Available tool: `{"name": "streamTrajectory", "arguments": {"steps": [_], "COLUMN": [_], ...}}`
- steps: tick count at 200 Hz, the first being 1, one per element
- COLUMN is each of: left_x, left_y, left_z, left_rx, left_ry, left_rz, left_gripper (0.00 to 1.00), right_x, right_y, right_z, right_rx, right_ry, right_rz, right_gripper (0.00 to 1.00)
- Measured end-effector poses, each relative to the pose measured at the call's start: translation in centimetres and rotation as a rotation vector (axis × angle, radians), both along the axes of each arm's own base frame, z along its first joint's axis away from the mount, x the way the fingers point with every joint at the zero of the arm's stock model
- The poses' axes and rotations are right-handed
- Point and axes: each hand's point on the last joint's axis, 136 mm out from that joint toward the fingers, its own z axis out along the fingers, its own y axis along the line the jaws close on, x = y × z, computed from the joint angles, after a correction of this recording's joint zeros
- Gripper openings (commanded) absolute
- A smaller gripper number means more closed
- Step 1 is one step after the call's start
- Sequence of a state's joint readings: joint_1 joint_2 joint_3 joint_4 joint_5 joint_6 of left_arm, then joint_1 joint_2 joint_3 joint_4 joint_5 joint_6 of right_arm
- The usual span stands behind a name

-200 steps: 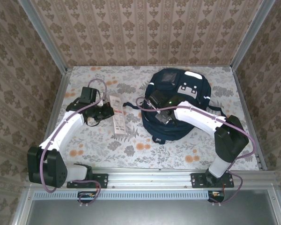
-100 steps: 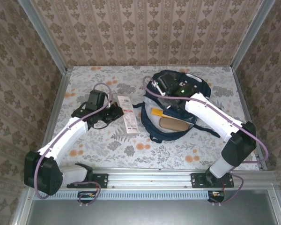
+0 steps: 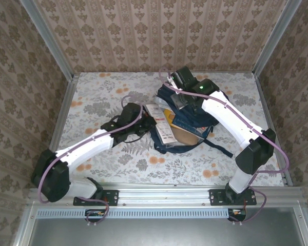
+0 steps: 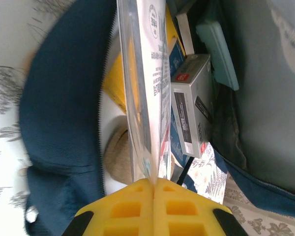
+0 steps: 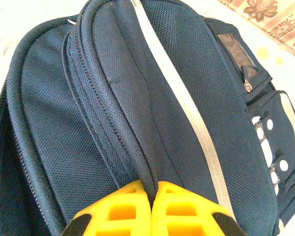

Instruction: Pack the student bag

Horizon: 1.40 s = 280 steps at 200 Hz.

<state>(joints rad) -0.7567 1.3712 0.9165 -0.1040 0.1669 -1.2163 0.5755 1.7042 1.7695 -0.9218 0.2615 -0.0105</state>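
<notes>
Bag (image 5: 113,98) is what both my grippers are busy with, and it lies open on the table (image 3: 118,159), right of centre, between my two arms. My left gripper (image 4: 153,184) is pinched flat on the middle of one long edge of a clear packet (image 4: 147,88) with a white printed face. The pads meet with only the thin edge of the film between them. The packet lies across those fingers, its long axis running along the left rim of the bag, with its far side already over the opening. Beside it inside I see a white box (image 4: 191,103), a yellow item (image 4: 119,78), a teal case (image 4: 217,54) and something round and tan (image 4: 117,157) lower down. My right gripper (image 5: 152,189) is clamped on a fold of the navy fabric by the zip, at the far side of the bag, and I judge it is holding that flap up so the mouth stays wide. The opening faces my left arm, so the left is the one placed to feed. The coming move, as I read it, is a push across the packet's own length, deeper between the yellow item and the box. The risk is the limp film buckling or catching on the zip edge.
</notes>
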Motion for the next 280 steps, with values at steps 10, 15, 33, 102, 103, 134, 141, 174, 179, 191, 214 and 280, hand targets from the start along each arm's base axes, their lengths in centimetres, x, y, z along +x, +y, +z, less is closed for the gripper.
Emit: {"name": "streamTrajectory", "arguments": {"steps": [10, 15, 33, 102, 103, 134, 141, 174, 179, 191, 214, 280], "left_x": [0.2, 0.4, 1.2, 7.4, 7.5, 10.2, 10.7, 10.6, 10.4, 9.9, 8.0, 4.3], "left_y": [-1.2, -1.7, -3.0, -5.4, -5.4, -6.1, -6.1, -4.8, -4.5, -4.0, -2.1, 3.8], "left_z": [-0.2, -0.3, -0.5, -2.2, -2.2, -2.8, -2.9, -3.5, -3.4, -2.9, -1.2, 2.3], "left_rx": [0.004, 0.004, -0.01, 0.003, 0.003, 0.019, 0.026, 0.096, 0.106, 0.123, 0.142, 0.186], "left_ry": [0.004, 0.004, -0.01, -0.003, -0.002, -0.028, -0.031, -0.028, -0.027, -0.031, -0.045, -0.075], "left_rz": [-0.008, -0.01, -0.01, -0.026, -0.027, -0.058, -0.058, -0.069, -0.071, -0.074, -0.074, -0.016], "left_gripper": [0.0, 0.0, 0.0, 0.0, 0.0, 0.59, 0.67, 0.77, 0.77, 0.77, 0.76, 0.74], "right_x": [0.0, 0.0, 0.0, -0.1, -0.1, 0.5, 0.6, 0.5, 0.5, 0.3, 0.2, -1.6], "right_y": [0.0, 0.0, 0.1, 0.4, 0.4, 0.1, -0.1, -0.7, -0.7, -0.7, -0.6, -0.7], "right_z": [0.0, 0.0, -0.1, -1.0, -1.0, -0.8, -0.8, -0.5, -0.6, -0.7, -1.1, -1.3], "right_rx": [0.007, 0.01, 0.018, 0.035, 0.035, 0.045, 0.047, 0.061, 0.062, 0.066, 0.08, 0.17], "right_ry": [0.004, 0.005, 0.008, 0.022, 0.021, 0.004, 0.0, -0.009, -0.01, -0.01, -0.005, 0.018], "right_rz": [-0.003, -0.004, -0.008, 0.002, 0.001, -0.018, -0.025, -0.045, -0.045, -0.046, -0.047, -0.079], "right_gripper": [0.0, 0.0, 0.0, 0.0, 0.0, 0.0, 0.0, 0.0, 0.0, 0.0, 0.18, 0.61]}}
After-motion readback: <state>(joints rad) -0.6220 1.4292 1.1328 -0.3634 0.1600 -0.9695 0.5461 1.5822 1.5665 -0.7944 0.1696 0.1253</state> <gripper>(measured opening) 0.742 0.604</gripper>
